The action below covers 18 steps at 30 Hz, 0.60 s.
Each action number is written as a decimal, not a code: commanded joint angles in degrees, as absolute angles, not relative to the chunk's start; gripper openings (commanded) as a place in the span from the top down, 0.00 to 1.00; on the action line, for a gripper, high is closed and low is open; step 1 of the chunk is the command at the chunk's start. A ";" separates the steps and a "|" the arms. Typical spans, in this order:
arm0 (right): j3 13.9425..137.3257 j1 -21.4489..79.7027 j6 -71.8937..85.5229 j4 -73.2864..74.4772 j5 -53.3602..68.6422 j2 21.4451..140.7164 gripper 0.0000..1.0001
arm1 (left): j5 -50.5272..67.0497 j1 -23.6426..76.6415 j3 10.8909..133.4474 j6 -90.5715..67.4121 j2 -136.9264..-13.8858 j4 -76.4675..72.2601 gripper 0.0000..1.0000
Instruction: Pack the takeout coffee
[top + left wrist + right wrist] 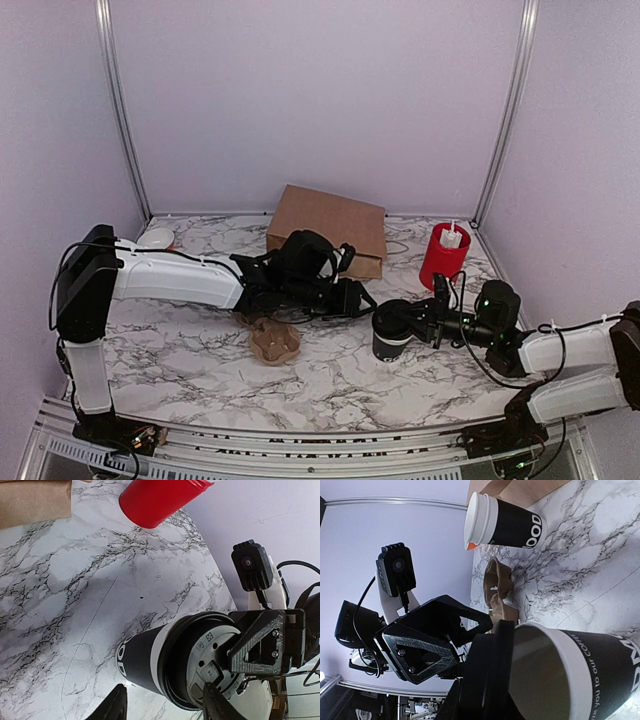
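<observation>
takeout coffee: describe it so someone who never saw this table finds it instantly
On the marble table, look right of centre, in front of the tall red cup. The takeout coffee is the short black cup with white lettering. Unlike the lidless cup by the paper bag, it has a black lid at its rim.

Item: one small black paper cup (389,346) with white lettering and a white rim band. It stands upright on the marbled worktop (180,340), right of centre. A round black plastic lid (202,657) sits at its mouth. The lid is tilted and not seated. The rim band and part of the interior are exposed on one side.
</observation>
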<state>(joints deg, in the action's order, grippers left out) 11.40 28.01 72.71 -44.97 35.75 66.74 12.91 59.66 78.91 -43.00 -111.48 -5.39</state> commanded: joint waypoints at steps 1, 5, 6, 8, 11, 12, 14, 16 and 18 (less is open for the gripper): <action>13.90 27.60 69.32 -39.21 34.85 64.54 0.82 | 12.40 60.20 80.72 -41.86 -112.94 -3.37 0.48; 15.34 27.62 67.41 -34.27 33.54 62.00 0.75 | 12.52 60.39 81.27 -41.68 -113.51 -3.10 0.48; 15.57 27.60 67.14 -33.97 33.28 61.50 0.73 | 12.56 60.39 81.37 -41.66 -113.61 -3.04 0.48; 15.96 27.60 66.58 -31.71 33.15 60.61 0.69 | 12.49 60.51 81.63 -41.66 -113.71 -2.99 0.48; 16.56 27.62 65.64 -28.93 32.59 60.01 0.67 | 12.56 60.60 81.87 -41.57 -113.99 -2.82 0.48; 16.67 27.53 65.51 -28.46 32.45 59.79 0.66 | 12.57 60.56 81.91 -41.57 -114.11 -2.81 0.48; 16.81 27.61 65.19 -27.68 32.18 59.32 0.64 | 12.57 60.64 81.94 -41.58 -114.17 -2.73 0.48; 17.37 27.62 64.42 -25.92 31.70 58.65 0.62 | 12.48 60.64 81.87 -41.45 -113.99 -2.58 0.48; 18.56 27.71 62.71 -22.98 30.91 57.55 0.60 | 11.28 60.67 81.67 -40.84 -113.36 -1.87 0.48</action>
